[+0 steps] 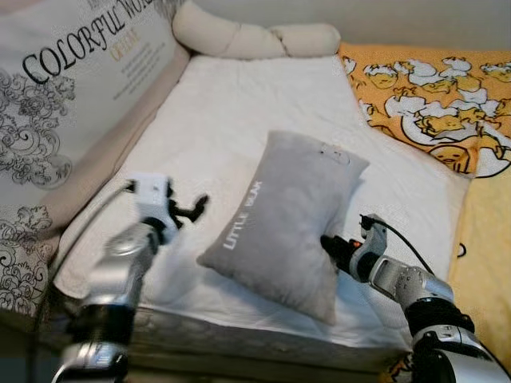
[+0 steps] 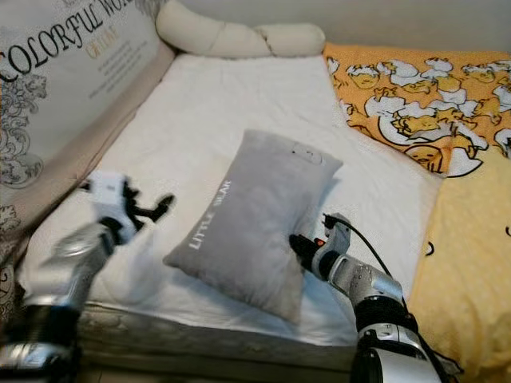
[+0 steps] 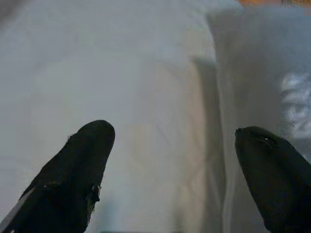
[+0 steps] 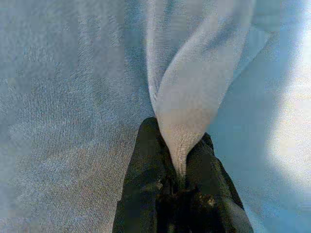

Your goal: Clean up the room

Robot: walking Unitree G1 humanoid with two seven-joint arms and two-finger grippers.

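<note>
Two hands flank the grey pillow [image 1: 279, 215] on the bed [image 1: 215, 120]; right hand [image 1: 331, 246] pinches its right edge; left hand [image 1: 194, 209], spread wide, hovers beside its left edge.

Home bedroom: white-sheeted bed [image 1: 215, 128], printed quilt [image 1: 435, 104].

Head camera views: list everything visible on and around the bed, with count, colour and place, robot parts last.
grey pillow: one, grey with white lettering, lying on the bed's middle
white sheet: one, white, covering the mattress
printed cushion: one, cream with black lettering, along the robot's left
knotted cushion: one, cream, at the head of the bed
yellow blanket: one, orange-yellow with a cartoon print, on the right
left gripper: black fingers open, above the sheet beside the pillow
right gripper: pinching the pillow's right edge
</note>
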